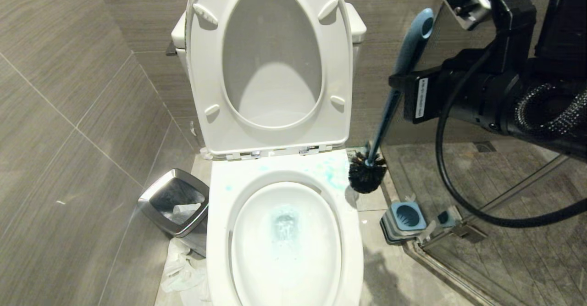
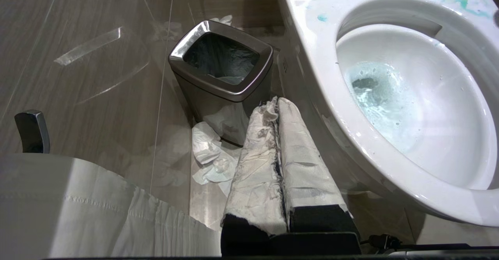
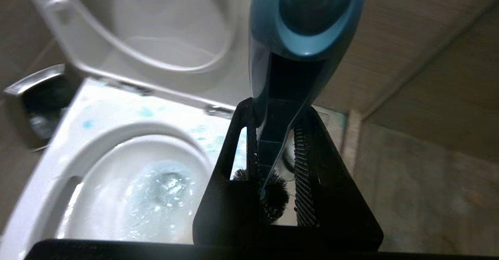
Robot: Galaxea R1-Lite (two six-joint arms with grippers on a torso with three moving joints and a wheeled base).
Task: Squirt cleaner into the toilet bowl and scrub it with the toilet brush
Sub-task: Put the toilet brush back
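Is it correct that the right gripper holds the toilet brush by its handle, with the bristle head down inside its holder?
Not quite. The right gripper holds the toilet brush, but the head view shows its bristle head beside the toilet bowl rim, clear of the holder.

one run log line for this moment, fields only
right gripper: shut on toilet brush | brush head: beside toilet bowl rim, above floor | bowl water: teal | left gripper: shut, parked by waste bin

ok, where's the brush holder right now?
Head view: the brush holder sits empty on the floor right of the toilet bowl, by the glass shower door's corner.
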